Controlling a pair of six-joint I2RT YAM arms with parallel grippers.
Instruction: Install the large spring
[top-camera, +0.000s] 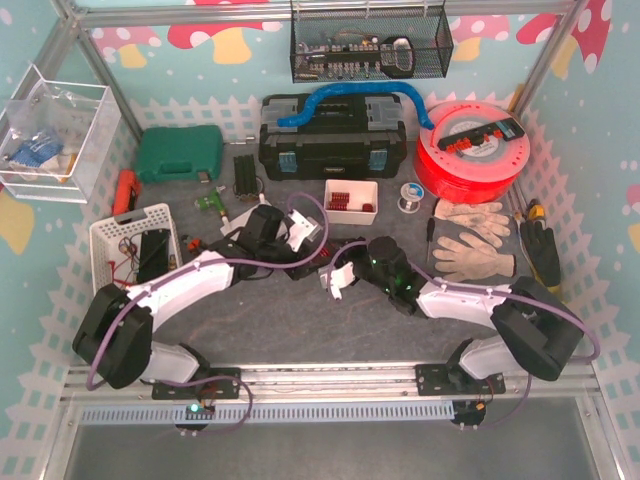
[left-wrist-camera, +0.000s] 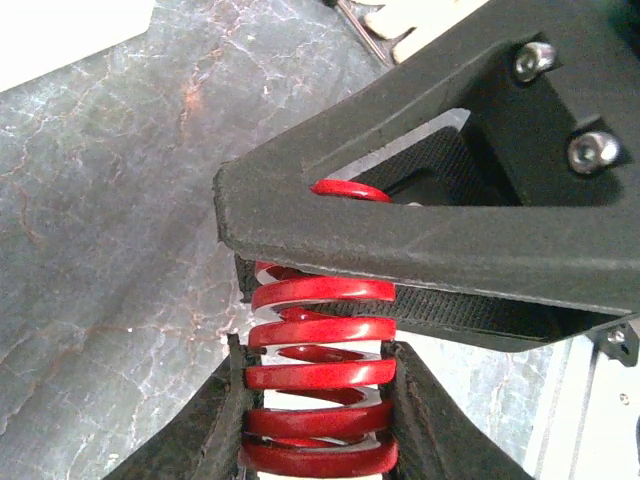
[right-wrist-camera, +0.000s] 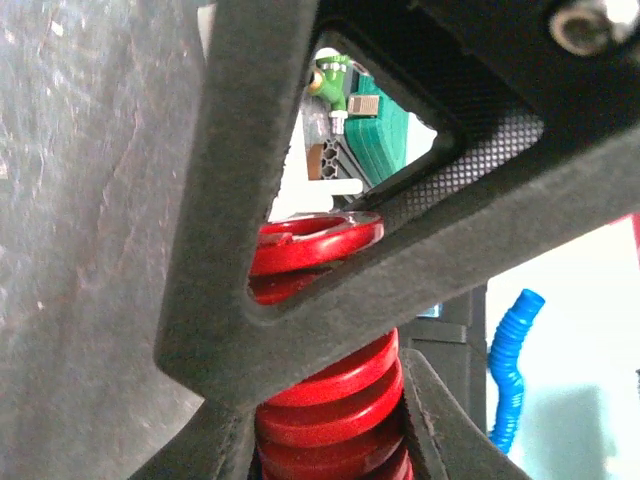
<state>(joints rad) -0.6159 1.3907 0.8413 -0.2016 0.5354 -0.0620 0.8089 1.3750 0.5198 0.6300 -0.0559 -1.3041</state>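
Grey marbled matting covers the desk (top-camera: 300, 345), and at its near edge the two arm bases are bolted side by side. Just beyond them, over the middle of the desk, the left tool (left-wrist-camera: 316, 410) and the right tool (right-wrist-camera: 330, 440) are found nose to nose. The large red coil spring (left-wrist-camera: 320, 335) is held between them. In the left wrist view its lower coils are between that tool's two dark pads, which are opening to release them. In the right wrist view the right tool's pads are closed on the spring (each view also has the other tool's black finger frame crossing the upper coils). From the overhead camera the spring itself can only faintly be made out.

Farther off, a white slotted plastic basket (top-camera: 105, 240) is set to the left and a pair of pale work gloves (top-camera: 470, 245) to the right. A small white tray of red parts (top-camera: 366, 205) lies behind the tools. Along the back are ranged a green plastic case (top-camera: 180, 153), a black toolbox (top-camera: 330, 150) with a blue corrugated hose (top-camera: 350, 97) laid over it, and a round red reel (top-camera: 455, 170).
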